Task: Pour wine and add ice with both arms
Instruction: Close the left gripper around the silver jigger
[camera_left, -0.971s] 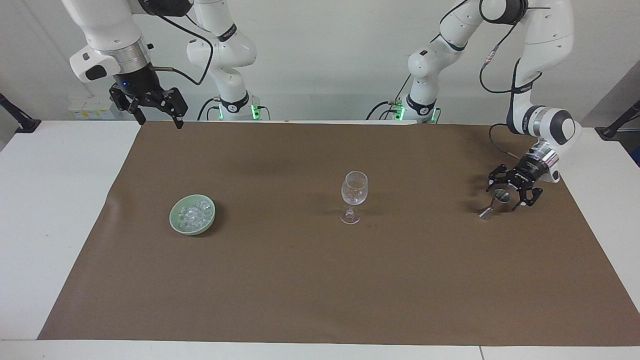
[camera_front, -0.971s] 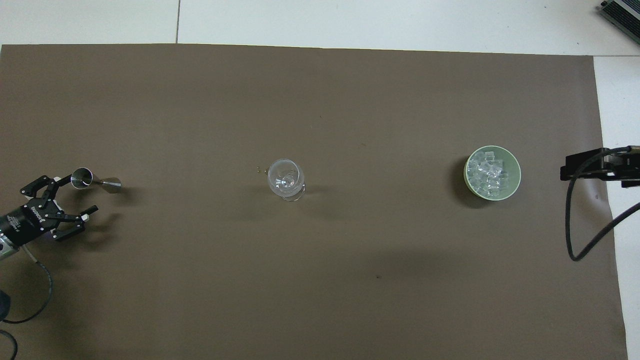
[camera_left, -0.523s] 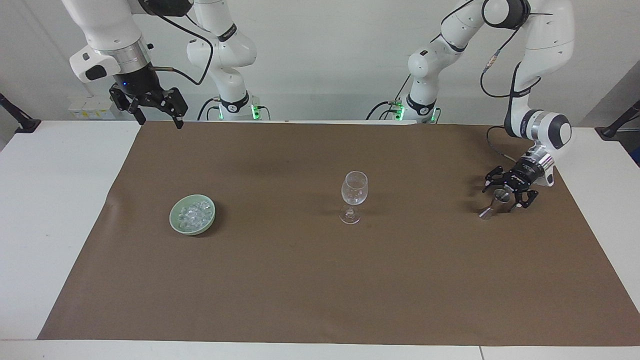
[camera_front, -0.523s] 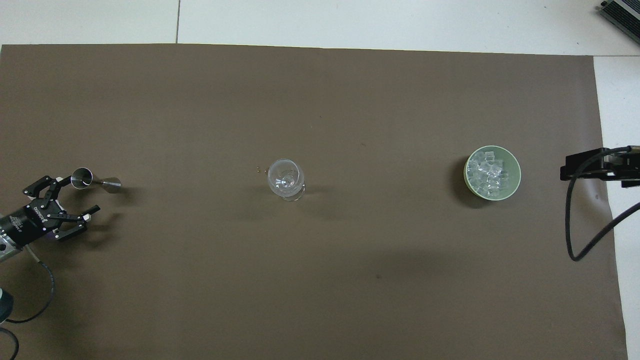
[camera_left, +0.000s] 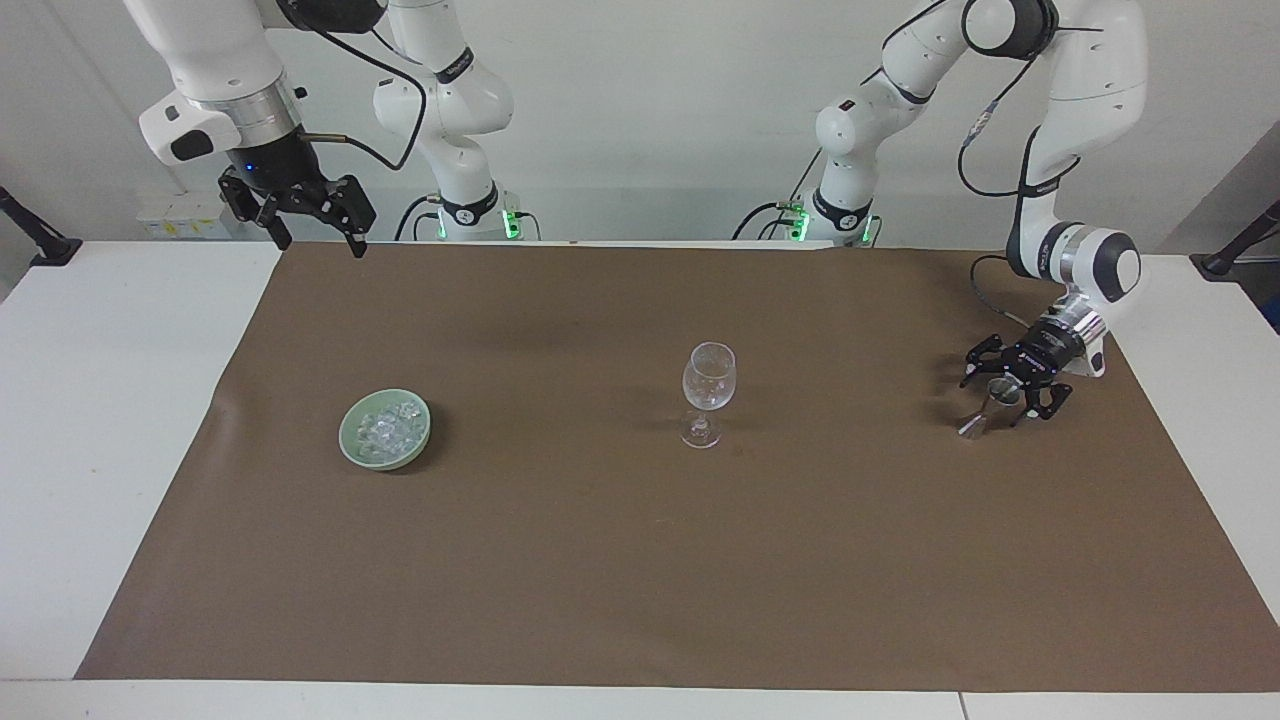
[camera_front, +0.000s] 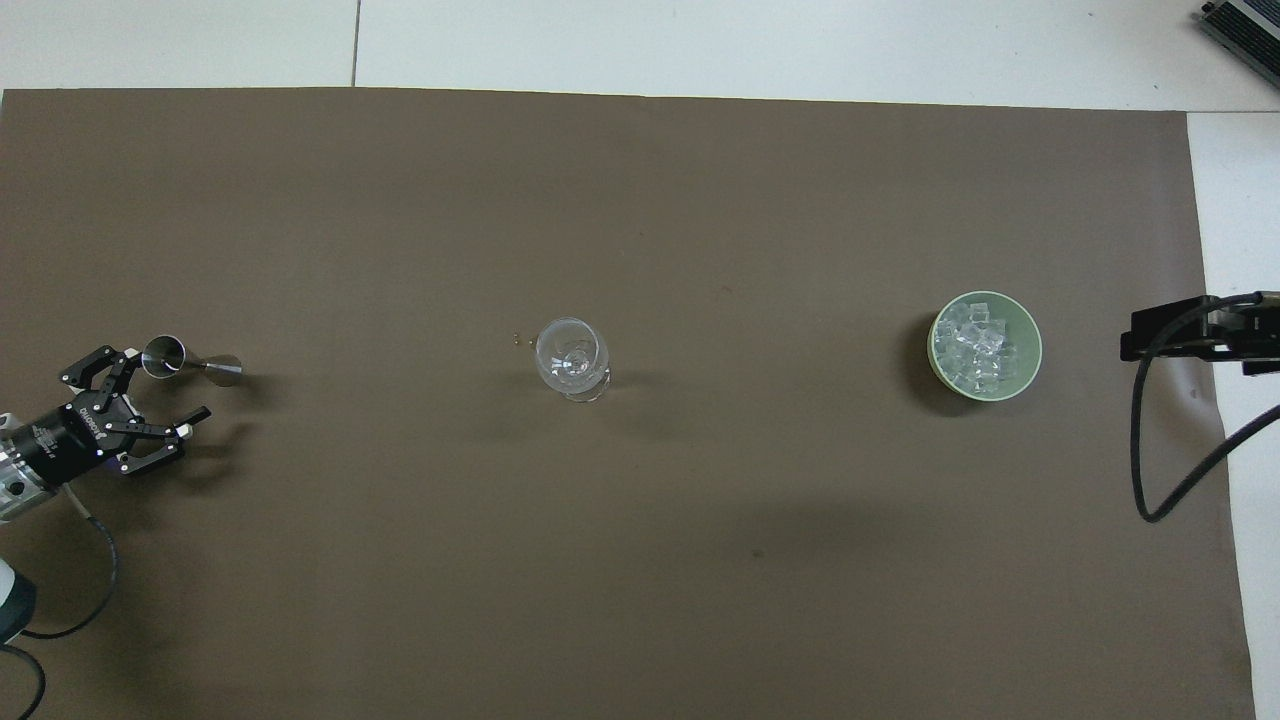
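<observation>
Overhead view: left gripper (camera_front: 150, 400) spread wide, unladen; metal jigger (camera_front: 185, 362) just at its 1 o'clock. Right gripper (camera_left: 315, 235) spread too, waits raised; ice (camera_front: 978, 342) in green bowl (camera_front: 1030, 335), well apart.

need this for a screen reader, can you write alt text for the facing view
The left gripper, open, reaches around a small metal jigger at its end of a brown mat. A clear wine glass stands mid-mat, a green bowl of ice toward the right arm's end. The right gripper hangs open, raised, waiting.
</observation>
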